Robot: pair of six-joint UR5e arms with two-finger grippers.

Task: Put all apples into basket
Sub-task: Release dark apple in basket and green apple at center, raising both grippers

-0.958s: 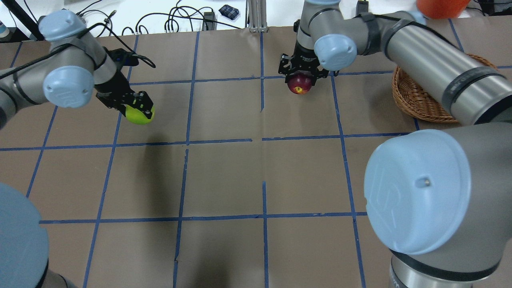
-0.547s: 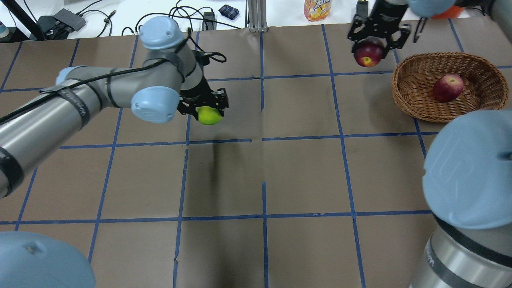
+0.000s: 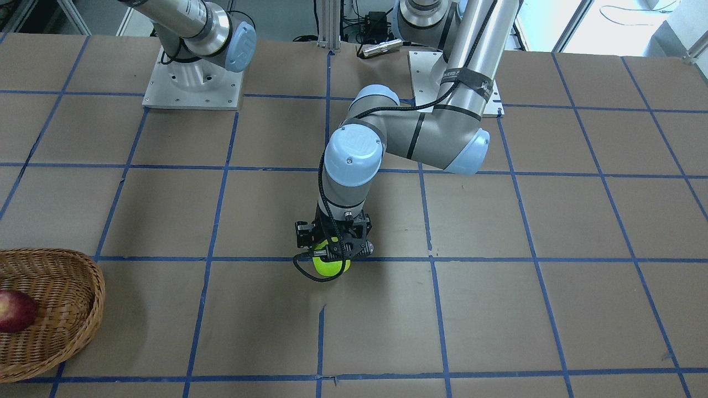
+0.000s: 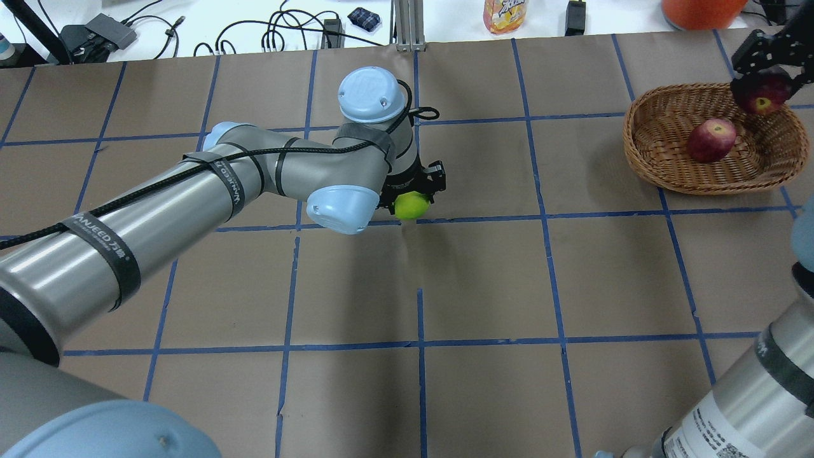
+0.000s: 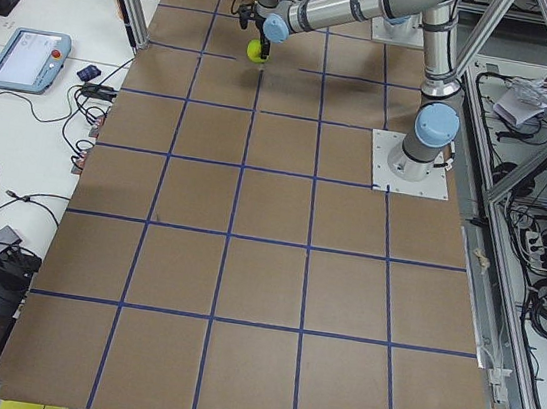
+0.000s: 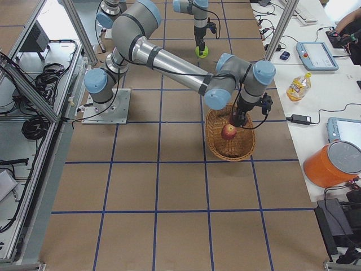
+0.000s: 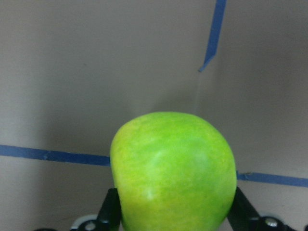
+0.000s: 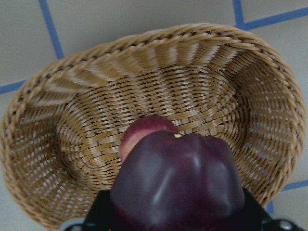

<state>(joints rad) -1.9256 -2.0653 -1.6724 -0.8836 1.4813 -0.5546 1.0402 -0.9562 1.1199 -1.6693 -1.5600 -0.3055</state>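
My left gripper [image 4: 413,202] is shut on the lime green apple [image 4: 411,207] and holds it over the table's middle; the apple fills the left wrist view [image 7: 175,173] and also shows in the front view [image 3: 330,266]. My right gripper [image 4: 763,95] is shut on the darker maroon apple [image 4: 762,102] above the far right part of the wicker basket [image 4: 642,159]. The red apple [image 4: 711,140] lies inside the basket. In the right wrist view the maroon apple [image 8: 180,187] hangs over the red apple [image 8: 144,130] and the basket's rim [image 8: 159,41].
A drink bottle [image 4: 504,14], an orange bucket [image 4: 699,11] and cables lie beyond the table's far edge. The brown table has a grid of blue tape [image 4: 420,346]. My left forearm [image 4: 159,216] stretches across the table's left half.
My left gripper has carried the green apple rightward from the left side to the table's middle. My right gripper has carried the maroon apple rightward from the far middle to above the basket.
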